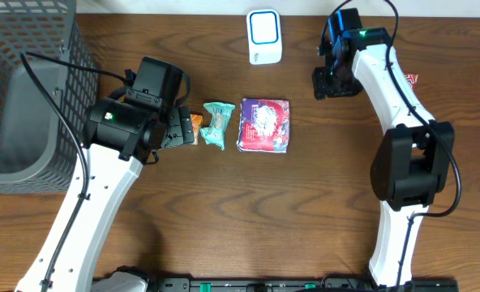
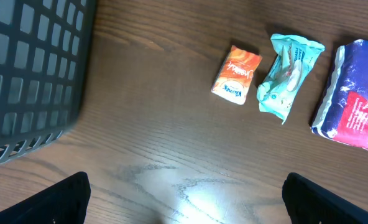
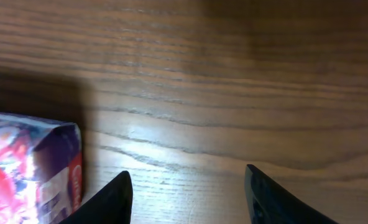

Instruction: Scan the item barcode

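Here, left end effector (image 2: 184, 186) and right end effector (image 3: 187, 175) gape empty above the grained, perhaps laminate, table (image 2: 140, 143).

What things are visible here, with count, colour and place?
table: one, brown wood, under everything.
basket: one, grey, far left.
scanner: one, white and blue, top centre.
teal packet: one, teal, centre.
orange pack: one, orange, left of teal packet.
purple package: one, purple-red, right of teal packet.
red item: one, red, upper right, mostly hidden.
left arm: one, white-black, jaws open, by orange pack.
right arm: one, white-black, jaws open, right of scanner.
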Controlling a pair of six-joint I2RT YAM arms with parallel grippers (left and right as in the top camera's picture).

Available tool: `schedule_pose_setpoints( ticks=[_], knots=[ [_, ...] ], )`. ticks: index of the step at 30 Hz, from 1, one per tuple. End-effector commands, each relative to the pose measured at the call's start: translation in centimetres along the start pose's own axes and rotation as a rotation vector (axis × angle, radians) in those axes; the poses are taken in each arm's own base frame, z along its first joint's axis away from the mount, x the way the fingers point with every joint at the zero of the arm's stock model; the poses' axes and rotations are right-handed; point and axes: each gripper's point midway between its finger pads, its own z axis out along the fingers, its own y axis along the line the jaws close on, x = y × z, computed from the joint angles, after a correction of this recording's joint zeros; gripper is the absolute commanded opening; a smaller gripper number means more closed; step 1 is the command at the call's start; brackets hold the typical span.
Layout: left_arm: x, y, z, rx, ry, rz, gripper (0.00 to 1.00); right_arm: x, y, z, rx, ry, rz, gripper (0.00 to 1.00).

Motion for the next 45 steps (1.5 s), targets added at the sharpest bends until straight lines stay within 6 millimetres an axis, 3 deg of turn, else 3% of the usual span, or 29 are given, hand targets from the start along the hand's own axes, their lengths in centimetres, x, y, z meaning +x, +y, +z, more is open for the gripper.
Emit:
schedule_pose_setpoints(
  ticks=[1,3,5,15,39,42,45],
  knots=[
    [-0.2,0.2,-0.3,0.000,-0.010,-0.016,0.98,0.9,-0.5,0.9,0.020,0.020,0.003,0.57],
    [-0.2,0.2,-0.3,0.000,-0.010,-0.016,0.98,1.4,-0.7,1.9,0.025,0.026,0.003,0.66],
    [-0.2,0.2,-0.3,0.000,-0.010,-0.016,0.97,1.8,-0.9,2.8,0.029,0.033,0.005,0.69],
    [-0.2,0.2,-0.3,0.000,-0.010,-0.016,0.98,3.4,-1.5,4.9,0.031,0.064,0.017,0.73],
    [-0.2,0.2,-0.3,0.000,-0.010,-0.016,0.98,3.6,-1.3,5.2,0.023,0.066,0.015,0.80],
    [-0.2,0.2,-0.3,0.000,-0.010,-0.016,0.98,3.6,-1.2,5.2,0.018,0.066,0.015,0.89],
    [-0.2,0.2,-0.3,0.000,-0.010,-0.016,0.98,3.6,-1.3,5.2,0.027,0.065,0.014,0.86]
  ],
)
